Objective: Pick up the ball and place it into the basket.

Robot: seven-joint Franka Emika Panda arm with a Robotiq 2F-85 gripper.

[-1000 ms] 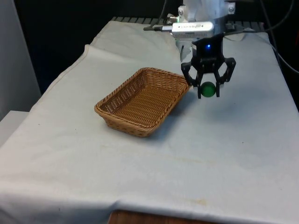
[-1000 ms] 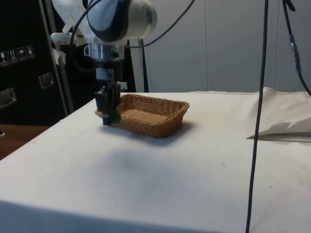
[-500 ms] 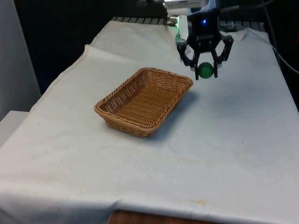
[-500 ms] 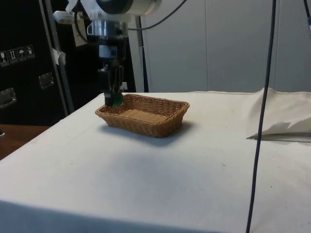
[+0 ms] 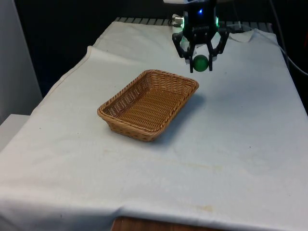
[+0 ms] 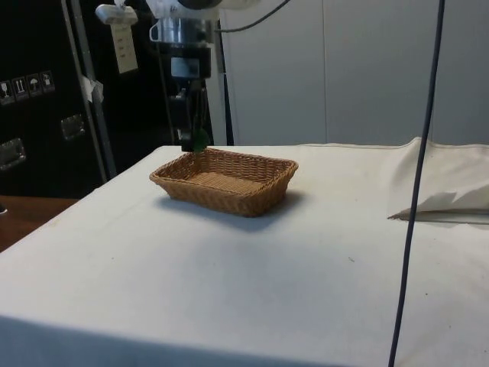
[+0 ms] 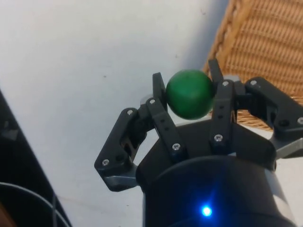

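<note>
A table (image 5: 250,159) draped in white cloth is shown, with pale wall panels seen behind it in the side view. In the wrist view, the green ball (image 7: 189,93) is seen clamped between the fingers of the gripper (image 5: 199,57), held in the air beyond the far corner of the wicker basket (image 5: 147,103). Nothing is seen inside the basket.
</note>
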